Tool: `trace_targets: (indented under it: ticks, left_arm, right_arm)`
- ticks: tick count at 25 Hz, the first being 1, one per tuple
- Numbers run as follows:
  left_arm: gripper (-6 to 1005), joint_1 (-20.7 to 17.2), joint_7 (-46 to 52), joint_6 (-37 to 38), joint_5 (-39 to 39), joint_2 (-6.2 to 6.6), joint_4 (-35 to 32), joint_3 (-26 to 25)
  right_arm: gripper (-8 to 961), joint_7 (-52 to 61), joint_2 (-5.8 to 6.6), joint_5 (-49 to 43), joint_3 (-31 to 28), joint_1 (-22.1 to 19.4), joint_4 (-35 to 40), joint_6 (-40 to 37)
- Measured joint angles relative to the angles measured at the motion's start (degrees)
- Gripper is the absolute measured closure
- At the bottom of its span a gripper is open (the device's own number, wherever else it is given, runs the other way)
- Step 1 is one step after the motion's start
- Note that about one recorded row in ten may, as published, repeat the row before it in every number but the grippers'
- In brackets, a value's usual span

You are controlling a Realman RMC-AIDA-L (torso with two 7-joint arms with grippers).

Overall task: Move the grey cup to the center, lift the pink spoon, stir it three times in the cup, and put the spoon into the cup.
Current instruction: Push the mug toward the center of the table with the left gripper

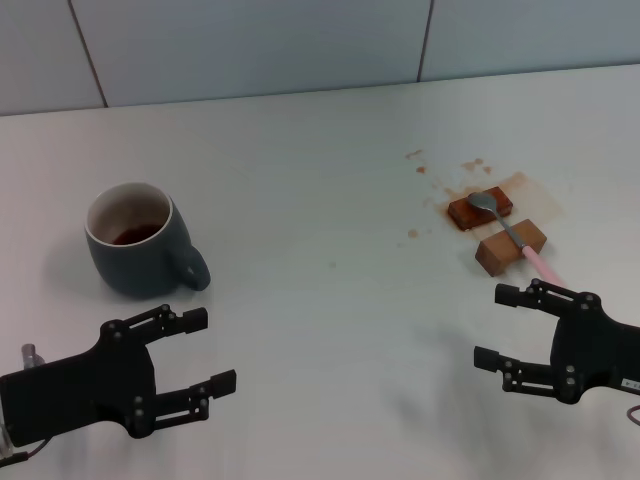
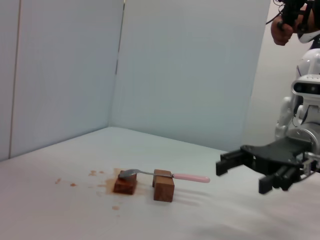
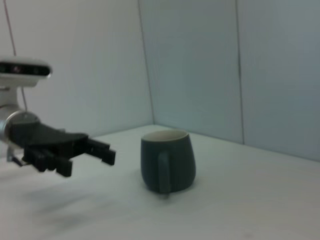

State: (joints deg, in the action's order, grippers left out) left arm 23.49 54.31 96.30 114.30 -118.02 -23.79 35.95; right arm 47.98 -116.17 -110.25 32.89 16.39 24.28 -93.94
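The grey cup [image 1: 135, 240] stands upright at the left of the white table, its handle toward the front right and brown stains inside; it also shows in the right wrist view [image 3: 166, 160]. The pink spoon [image 1: 540, 262] lies at the right across two brown blocks, with its metal bowl on the far block and its pink handle pointing toward the front edge [image 2: 190, 177]. My left gripper [image 1: 205, 352] hovers open just in front of the cup, holding nothing. Open too, my right gripper [image 1: 490, 326] sits just in front of the spoon's handle end, apart from it.
The far brown block [image 1: 481, 209] and the near brown block [image 1: 510, 246] carry the spoon, with brown stains [image 1: 440, 190] spattered around them. A panelled wall [image 1: 300, 40] closes the table's far side. A white robot body [image 2: 305, 110] stands beyond the right gripper.
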Motion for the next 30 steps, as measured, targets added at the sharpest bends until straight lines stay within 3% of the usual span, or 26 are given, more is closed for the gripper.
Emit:
trace_targets:
  ticks: [18,23,30]
  left_arm:
    - [206,-0.2,-0.4,0.1,-0.2,-0.13,0.5,0.2]
    - [374,-0.7,-1.6,0.0,-0.3,-0.35,0.8,0.0]
    - [535,-0.7,-1.6,0.0,-0.3,-0.36,0.9,0.1]
  right_arm:
    - [134,-0.1,-0.44,-0.7,0.0,0.2,-0.2,-0.3]
    - [134,-0.1,-0.5,-0.7,0.0,0.2,-0.3,-0.3]
    - [135,-0.1,-0.55,-0.7,0.0,0.3,-0.3,-0.4]
